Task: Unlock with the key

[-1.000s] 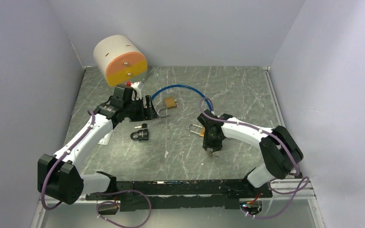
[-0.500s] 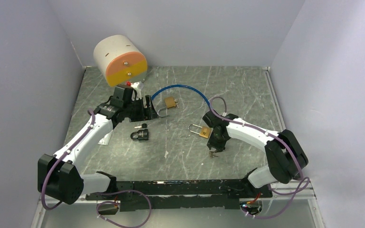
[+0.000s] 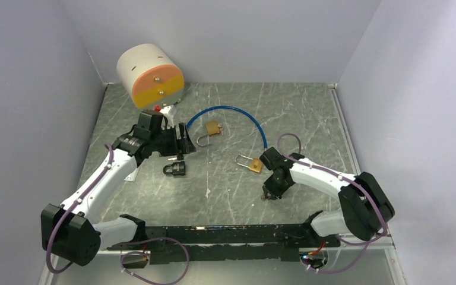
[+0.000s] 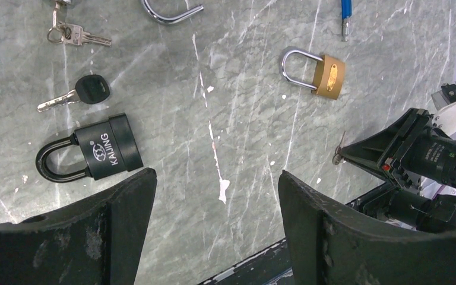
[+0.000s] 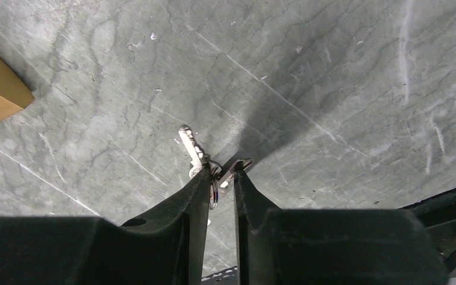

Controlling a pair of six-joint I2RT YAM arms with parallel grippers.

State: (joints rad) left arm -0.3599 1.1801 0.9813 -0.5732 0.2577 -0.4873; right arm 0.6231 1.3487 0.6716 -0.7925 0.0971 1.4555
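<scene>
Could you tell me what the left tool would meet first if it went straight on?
The left tool would probably meet bare tabletop first; the black KAIJING padlock lies just beside its line.

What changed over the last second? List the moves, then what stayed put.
The right gripper, closing around the keys, drew back toward the near edge and slightly right. The left gripper, open, came nearer, toward the black padlock. No new grasp or release shows. The black padlock, the far brass padlock, the near brass padlock and the blue cable stayed put.
</scene>
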